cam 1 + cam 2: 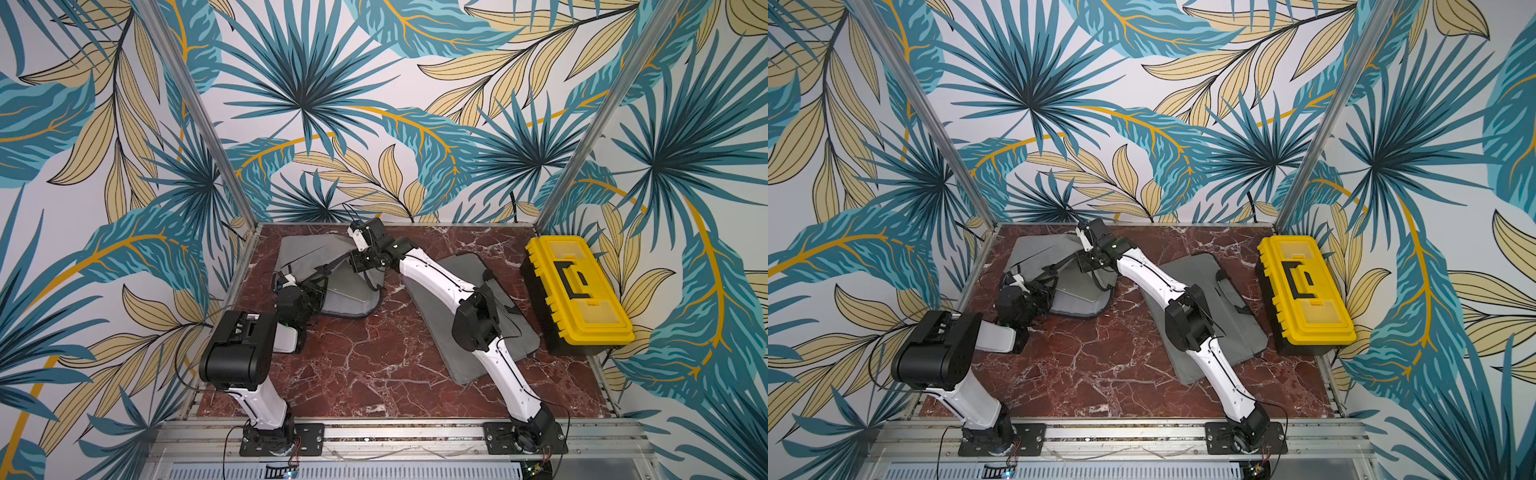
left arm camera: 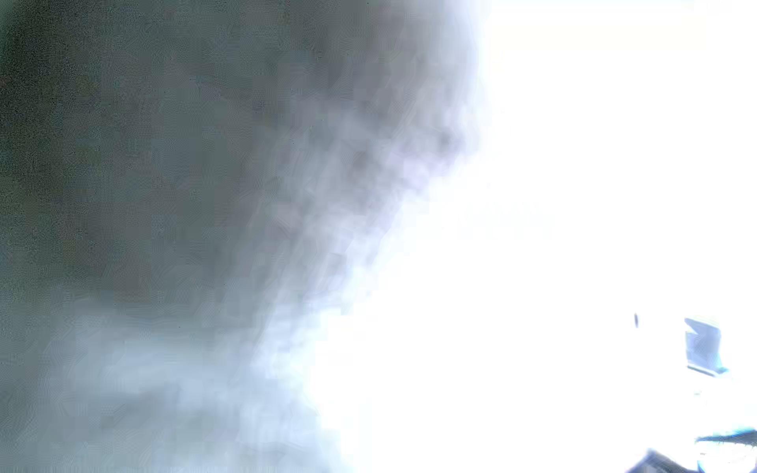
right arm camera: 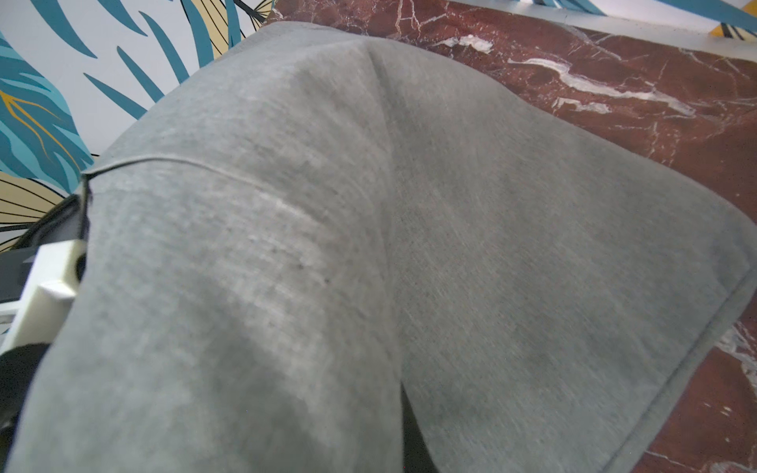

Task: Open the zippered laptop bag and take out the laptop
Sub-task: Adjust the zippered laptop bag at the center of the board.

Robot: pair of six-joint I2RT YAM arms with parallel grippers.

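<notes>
1. Top views both show one silver laptop (image 1: 349, 293) inside the laptop bag (image 1: 301, 249), at the far left of the bench (image 1: 365, 365). It peeks out of the open side.
2. There are two gray bags. The second bag (image 1: 517, 328) lies flat, off to the right.
3. There are two hands. The right hand (image 1: 358, 266) is clenched on the laptop bag's top flap and holds it up like a tent.
4. The left hand (image 1: 318, 286) is at the bag's open mouth, beside the laptop. I cannot tell if it is released or clenched.
5. One yellow toolbox (image 1: 577, 286) sits at the right edge.
</notes>
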